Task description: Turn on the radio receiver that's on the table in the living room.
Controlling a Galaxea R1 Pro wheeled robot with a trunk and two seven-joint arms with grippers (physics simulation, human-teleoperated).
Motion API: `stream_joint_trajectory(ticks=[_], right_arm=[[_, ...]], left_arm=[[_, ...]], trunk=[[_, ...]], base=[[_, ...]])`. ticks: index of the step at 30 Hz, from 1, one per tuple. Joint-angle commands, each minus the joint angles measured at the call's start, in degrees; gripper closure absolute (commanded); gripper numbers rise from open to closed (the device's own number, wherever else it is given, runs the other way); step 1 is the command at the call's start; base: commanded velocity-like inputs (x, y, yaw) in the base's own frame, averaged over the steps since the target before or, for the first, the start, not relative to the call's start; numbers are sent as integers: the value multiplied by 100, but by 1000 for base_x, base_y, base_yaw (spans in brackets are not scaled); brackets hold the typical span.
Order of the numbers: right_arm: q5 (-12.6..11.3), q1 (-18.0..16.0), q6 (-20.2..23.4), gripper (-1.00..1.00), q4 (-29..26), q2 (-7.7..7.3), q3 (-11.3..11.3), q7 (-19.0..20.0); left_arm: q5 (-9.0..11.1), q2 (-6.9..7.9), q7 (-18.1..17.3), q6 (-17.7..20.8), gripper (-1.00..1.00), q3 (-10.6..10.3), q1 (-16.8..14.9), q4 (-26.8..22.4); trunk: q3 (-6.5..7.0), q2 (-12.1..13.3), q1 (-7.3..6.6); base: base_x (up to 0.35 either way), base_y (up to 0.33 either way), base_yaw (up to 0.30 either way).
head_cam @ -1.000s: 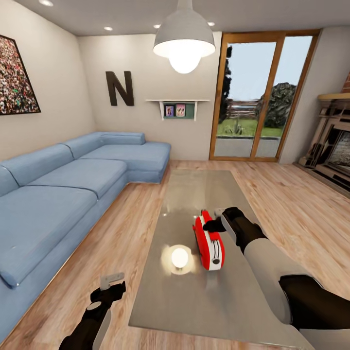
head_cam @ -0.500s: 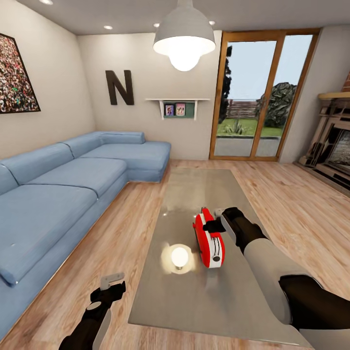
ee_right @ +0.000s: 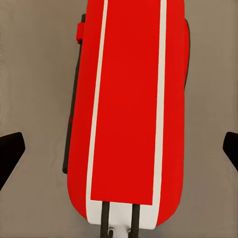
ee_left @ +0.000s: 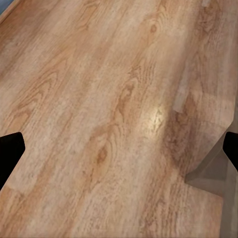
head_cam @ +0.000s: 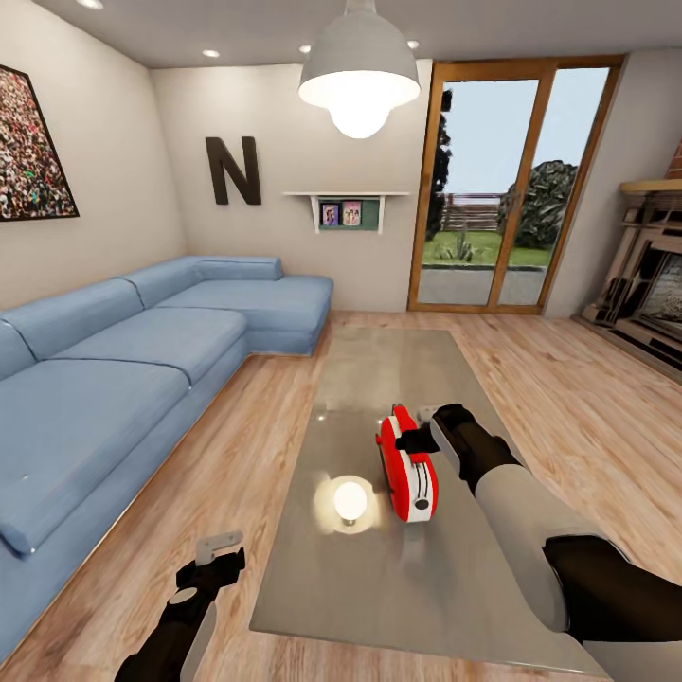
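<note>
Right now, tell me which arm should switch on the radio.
Right. The right gripper is already at the radio receiver on the table, fingers spread open either side of it. The left gripper hangs over the floor, away from it.

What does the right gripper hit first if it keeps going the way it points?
Most likely the radio: in the right wrist view its red top sits centred between the open fingertips, with the grey table around it. The gap to it is hard to judge.
</note>
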Motion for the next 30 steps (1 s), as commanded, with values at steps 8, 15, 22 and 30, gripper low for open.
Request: stream_joint_trajectory(ticks=[8, 15, 22, 30], right_arm=[[-4, -4, 0, -100, 0, -2, 0, 4], [-14, -2, 0, -100, 0, 1, 0, 3], [-17, -2, 0, -100, 0, 0, 0, -1], [-17, -1, 0, -100, 2, -2, -4, -5]], left_arm=[[0, 0, 3, 0, -100, 0, 0, 0], [0, -2, 3, 0, -100, 0, 0, 0], [0, -1, 3, 0, -100, 0, 0, 0], [0, -2, 3, 0, -100, 0, 0, 0]], trunk=[[-144, -321, 176], [-269, -602, 329], [-287, -642, 351], [-323, -722, 395]], base=[[0, 0, 0], [0, 0, 0], [0, 0, 0], [0, 0, 0]])
